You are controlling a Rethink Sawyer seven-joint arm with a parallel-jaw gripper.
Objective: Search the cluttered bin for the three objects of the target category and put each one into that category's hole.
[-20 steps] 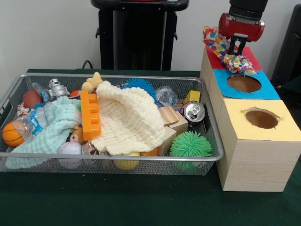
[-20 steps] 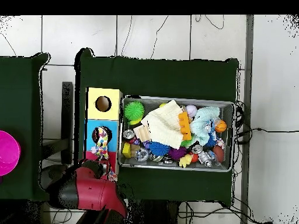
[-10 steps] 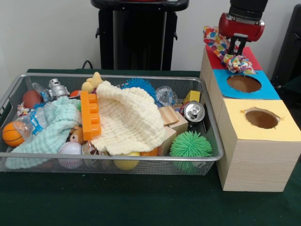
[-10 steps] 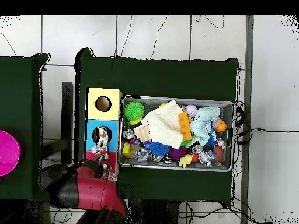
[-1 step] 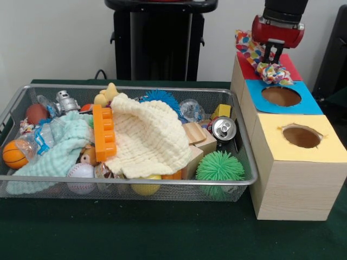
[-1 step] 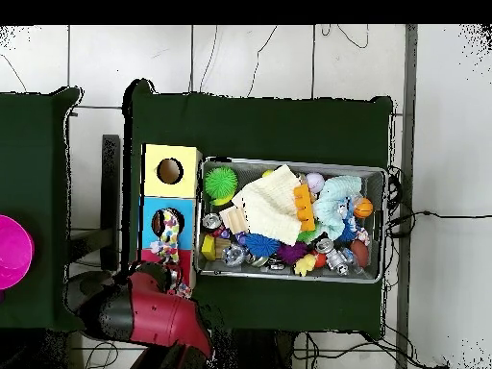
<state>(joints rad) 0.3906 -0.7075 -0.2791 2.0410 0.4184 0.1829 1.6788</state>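
Green cloth covers the table [image 5: 162, 238], and a white wall stands behind it. On the cloth sits a wire bin [image 5: 124, 187] full of toys, and right beside it a row of three wood boxes, each with a round hole on top: a yellow box [image 5: 320, 141], a blue box [image 5: 312, 103] and a red box [image 5: 290, 65].

The gripper [image 5: 272, 54] hangs over the red box, and its jaws are pinching a polka-dot cloth [image 5: 272, 72]. One end of the cloth sticks up behind the gripper, and the other end hangs down in a knot near the line between the red and blue boxes. I think the cloth is held up high so it can drop into a hole. From above, the cloth [image 6: 170, 233] seems to lie over the blue box and its hole, so I cannot tell which hole it is meant for.

The polka-dot cloth is soft and twisted, with lots of colors: pink, yellow, blue and white. It looks floppy, so it may snag on a hole's edge.

In the bin, a cream cloth [image 5: 149, 138] and a mint cloth [image 5: 59, 154] cover many toys. A green spiky ball [image 5: 219, 167], a can [image 5: 223, 129] and an orange block [image 5: 104, 132] lie on top. More soft toys may hide under the cloths.
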